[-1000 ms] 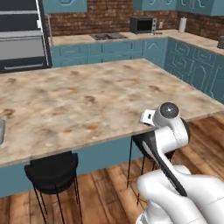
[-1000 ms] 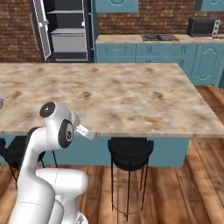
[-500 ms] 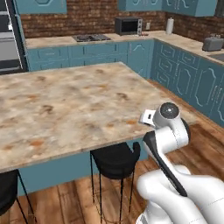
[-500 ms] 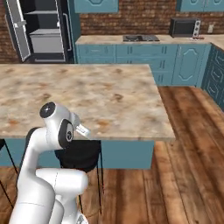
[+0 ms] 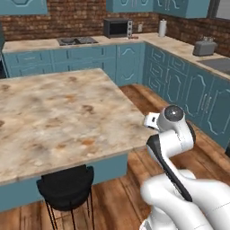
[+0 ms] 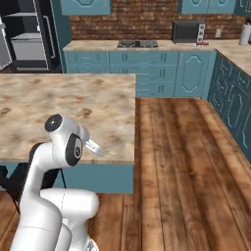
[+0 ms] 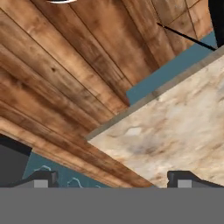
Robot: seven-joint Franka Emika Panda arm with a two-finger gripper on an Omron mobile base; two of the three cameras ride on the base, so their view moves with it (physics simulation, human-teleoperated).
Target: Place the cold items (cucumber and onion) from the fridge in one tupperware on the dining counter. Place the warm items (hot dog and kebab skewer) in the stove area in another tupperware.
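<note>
Left base view: the white arm is folded low at the right, beside the corner of the dining counter (image 5: 58,117). The stove area (image 5: 77,41) sits on the far wall counter, with a black microwave (image 5: 117,28) to its right. A black stool (image 5: 66,186) stands under the counter's near edge.

Right base view: the fridge (image 6: 29,34) stands open at far left, grey shelves showing. The stove area (image 6: 137,43) lies well beyond the counter.

Hand view: the gripper (image 7: 113,179) points down at the counter's corner and the wooden floor (image 7: 65,65). Its jaws stand wide apart with nothing between them. No tupperware, cucumber or onion can be made out.
</note>
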